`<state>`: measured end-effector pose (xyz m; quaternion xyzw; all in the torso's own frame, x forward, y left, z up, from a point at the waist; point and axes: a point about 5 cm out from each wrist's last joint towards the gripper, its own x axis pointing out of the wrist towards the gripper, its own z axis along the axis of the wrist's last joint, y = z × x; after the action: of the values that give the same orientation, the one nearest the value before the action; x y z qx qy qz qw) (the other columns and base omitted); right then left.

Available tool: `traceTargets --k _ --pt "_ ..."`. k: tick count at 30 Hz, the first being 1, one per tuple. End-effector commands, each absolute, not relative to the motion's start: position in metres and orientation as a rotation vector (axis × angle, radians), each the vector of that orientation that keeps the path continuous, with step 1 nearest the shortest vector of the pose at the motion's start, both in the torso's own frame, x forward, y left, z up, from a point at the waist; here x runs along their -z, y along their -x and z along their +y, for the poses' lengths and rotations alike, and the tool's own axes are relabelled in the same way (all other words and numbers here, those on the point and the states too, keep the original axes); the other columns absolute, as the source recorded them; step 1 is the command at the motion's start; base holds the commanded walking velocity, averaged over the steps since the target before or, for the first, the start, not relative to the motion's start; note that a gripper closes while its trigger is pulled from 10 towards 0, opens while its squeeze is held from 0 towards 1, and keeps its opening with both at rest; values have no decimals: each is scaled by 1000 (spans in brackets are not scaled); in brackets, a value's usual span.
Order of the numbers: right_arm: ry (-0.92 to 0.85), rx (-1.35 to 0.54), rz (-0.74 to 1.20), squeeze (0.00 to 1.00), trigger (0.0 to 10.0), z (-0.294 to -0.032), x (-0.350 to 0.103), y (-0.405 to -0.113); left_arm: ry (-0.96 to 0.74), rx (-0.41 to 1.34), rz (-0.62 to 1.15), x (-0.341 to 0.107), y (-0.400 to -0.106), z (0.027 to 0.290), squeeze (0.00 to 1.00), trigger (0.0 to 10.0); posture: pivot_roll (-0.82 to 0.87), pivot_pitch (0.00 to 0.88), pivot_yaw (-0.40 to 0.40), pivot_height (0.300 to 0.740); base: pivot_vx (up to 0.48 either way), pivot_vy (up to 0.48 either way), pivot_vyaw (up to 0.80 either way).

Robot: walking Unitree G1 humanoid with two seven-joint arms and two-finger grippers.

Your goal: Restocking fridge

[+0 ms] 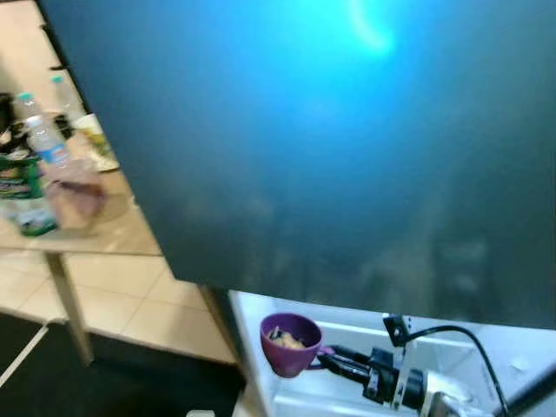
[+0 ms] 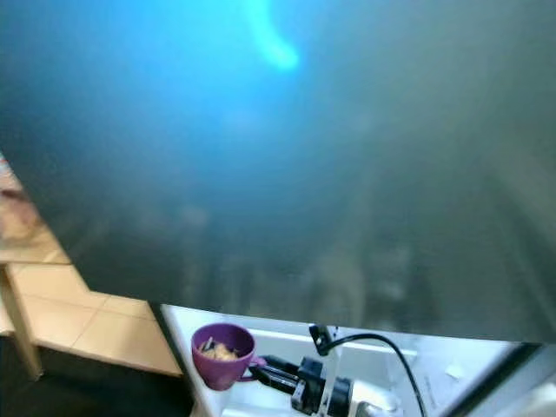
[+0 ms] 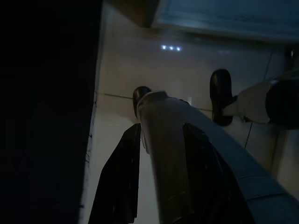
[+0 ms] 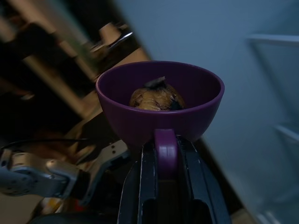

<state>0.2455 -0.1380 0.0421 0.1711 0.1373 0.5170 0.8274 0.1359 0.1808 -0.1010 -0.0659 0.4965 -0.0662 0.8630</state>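
Cup (image 4: 159, 105), purple, food inside, held by its handle (image 4: 166, 151) in right end effector (image 1: 334, 360), clamped, before open fridge (image 1: 347, 156). Likely light, rigid plastic; keep level or contents spill. Left end effector (image 3: 161, 175) idle, fingers apart.

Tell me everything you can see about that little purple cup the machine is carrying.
The purple cup looks like smooth matte plastic, round and wide-mouthed, with a loop handle. It sits upright, with a brownish lump of food at its bottom. The right gripper carries it by that handle, jaws closed on either side. It hangs in the air in front of the white fridge interior, below the big dark door.
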Motion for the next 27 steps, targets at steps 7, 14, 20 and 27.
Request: traceTargets --k 7,14,20,27 --pt "-360 -1039 281 0 10000 -147 -40 -249 116 134 1036 100 -136 189 0 10000 -106 75 69 740 0 0 -532" --pt "-341 -921 223 0 10000 -160 -46 -263 100 186 946 90 -160 183 0 10000 -103 75 58 740 0 0 0" --pt "-325 -774 186 0 10000 -173 -50 -278 101 211 921 87 -167 177 0 10000 -100 73 55 740 0 0 0" --pt "-336 -720 224 0 10000 -181 -44 -277 91 224 956 92 -155 177 0 10000 -104 80 57 735 0 0 0"
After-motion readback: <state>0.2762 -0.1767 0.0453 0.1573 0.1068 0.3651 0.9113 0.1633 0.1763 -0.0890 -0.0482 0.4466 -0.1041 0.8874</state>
